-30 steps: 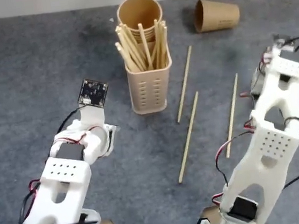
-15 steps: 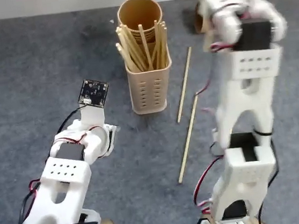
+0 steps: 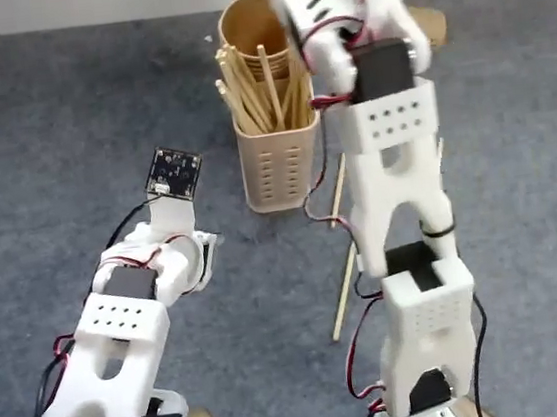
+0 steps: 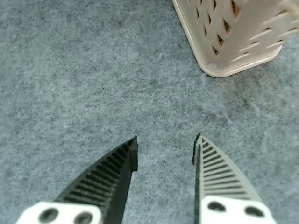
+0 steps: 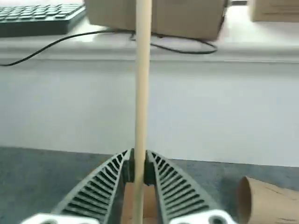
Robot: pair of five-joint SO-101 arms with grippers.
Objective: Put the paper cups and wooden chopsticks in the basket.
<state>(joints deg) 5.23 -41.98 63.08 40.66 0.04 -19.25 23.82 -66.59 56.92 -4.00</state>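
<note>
paper cup: mostly behind right arm | chopstick: ends cut off

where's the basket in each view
high view: basket upper middle, chopsticks standing in it.
left wrist view: its perforated corner beyond the left gripper.
right wrist view: tan patch behind the held chopstick, possibly it; cannot tell.
shared landmark: grey carpet.

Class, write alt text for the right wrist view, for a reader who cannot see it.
The right gripper is shut on a wooden chopstick, held upright. Behind it are a grey table, a paper cup on its side, and a keyboard on a white ledge.
</note>
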